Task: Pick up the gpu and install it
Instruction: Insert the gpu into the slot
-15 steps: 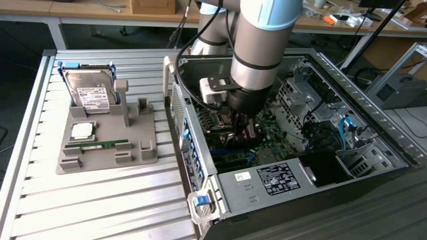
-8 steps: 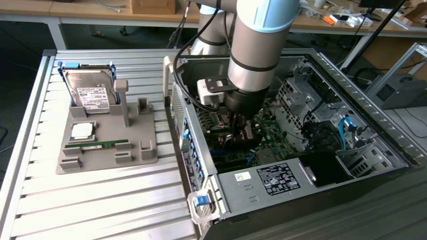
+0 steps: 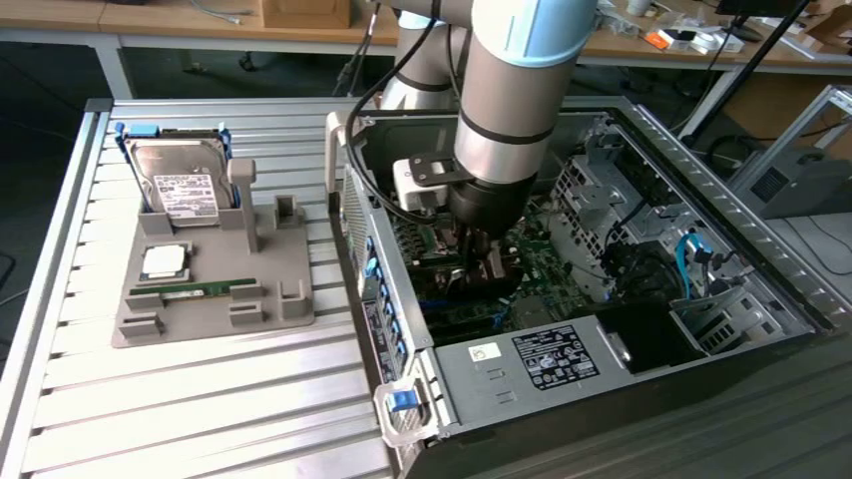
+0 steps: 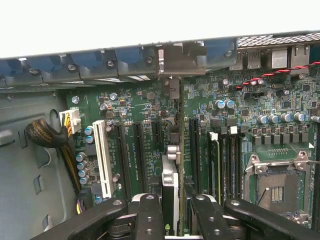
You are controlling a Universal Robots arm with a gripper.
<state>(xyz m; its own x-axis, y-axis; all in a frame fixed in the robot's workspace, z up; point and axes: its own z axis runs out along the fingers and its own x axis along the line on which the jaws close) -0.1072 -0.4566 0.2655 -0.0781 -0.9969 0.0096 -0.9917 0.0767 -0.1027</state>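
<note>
The gpu appears edge-on in the wrist view, a thin card with a silver part on it, standing upright over the green motherboard. My gripper is shut on it, one black finger on each side. The card runs toward the grey bracket area at the case's rear wall, between two long black slots. I cannot tell whether its edge sits in a slot. In the exterior view my gripper reaches down inside the open computer case, low over the board.
A white slot, a bundle of yellow and black cables, a RAM stick and the CPU socket surround the card. On the exterior view's left, a grey holder carries a hard drive, a CPU and a RAM stick.
</note>
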